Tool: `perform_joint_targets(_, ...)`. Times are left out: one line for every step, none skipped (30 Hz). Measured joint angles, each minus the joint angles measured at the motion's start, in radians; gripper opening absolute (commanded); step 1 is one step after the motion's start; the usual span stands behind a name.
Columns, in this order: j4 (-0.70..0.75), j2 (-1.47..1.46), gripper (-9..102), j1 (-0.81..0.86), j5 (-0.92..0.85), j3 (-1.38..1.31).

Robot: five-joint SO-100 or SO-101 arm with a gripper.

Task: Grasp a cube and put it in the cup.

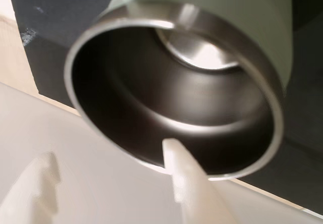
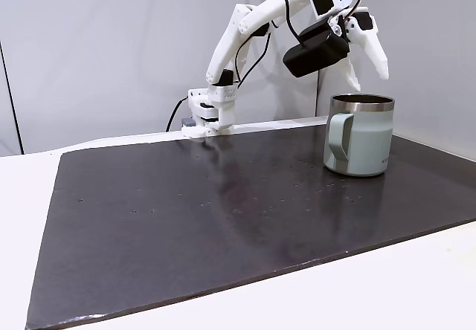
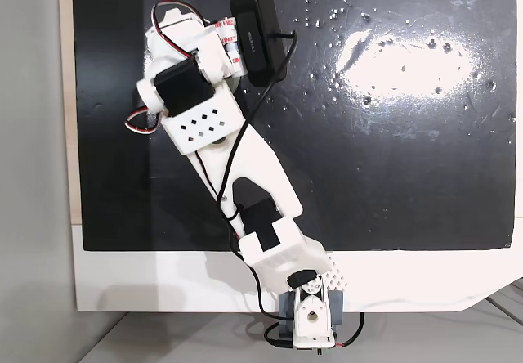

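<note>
The pale sage-green cup [image 2: 360, 135] with a steel rim stands upright on the right part of the dark mat, handle facing the camera. My white gripper [image 2: 370, 82] hangs just above its rim, open, with nothing between the fingers. In the wrist view the cup [image 1: 237, 27] has its mouth toward me. I see bare steel walls and a shiny bottom, and my gripper [image 1: 108, 151] spreads over the near rim. The red-orange cube is out of view.
A large dark mat [image 2: 223, 211] covers the white table [image 2: 387, 285]. The arm's base [image 2: 210, 114] is clamped at the far edge. In a fixed view from above, the arm [image 3: 245, 175] reaches over the mat's left part and covers the cup.
</note>
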Motion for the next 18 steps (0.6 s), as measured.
perform_joint_targets(0.0,0.0,23,0.0,0.0,0.003)
perform_joint_targets(0.0,0.0,23,0.0,0.0,0.005)
perform_joint_targets(0.0,0.0,23,0.0,0.0,0.005)
perform_joint_targets(0.0,0.0,23,0.0,0.0,0.005)
perform_joint_targets(0.0,0.0,22,0.0,0.0,0.005)
perform_joint_targets(0.0,0.0,22,0.0,0.0,0.005)
perform_joint_targets(0.0,0.0,22,0.0,0.0,0.005)
perform_joint_targets(0.0,0.0,22,0.0,0.0,0.005)
perform_joint_targets(0.0,0.0,22,0.0,0.0,0.006)
perform_joint_targets(0.0,0.0,22,-0.002,0.0,0.006)
perform_joint_targets(0.0,0.0,22,-0.002,0.0,0.006)
perform_joint_targets(0.0,0.0,22,-0.002,0.0,0.006)
perform_joint_targets(0.0,0.0,22,-0.002,0.0,0.006)
perform_joint_targets(0.0,0.0,22,-0.002,0.0,0.006)
perform_joint_targets(0.0,0.0,22,-0.002,0.0,0.006)
perform_joint_targets(0.0,0.0,22,-0.002,0.0,0.006)
perform_joint_targets(0.0,0.0,21,-0.003,0.0,0.006)
perform_joint_targets(0.0,0.0,21,-0.005,0.0,0.006)
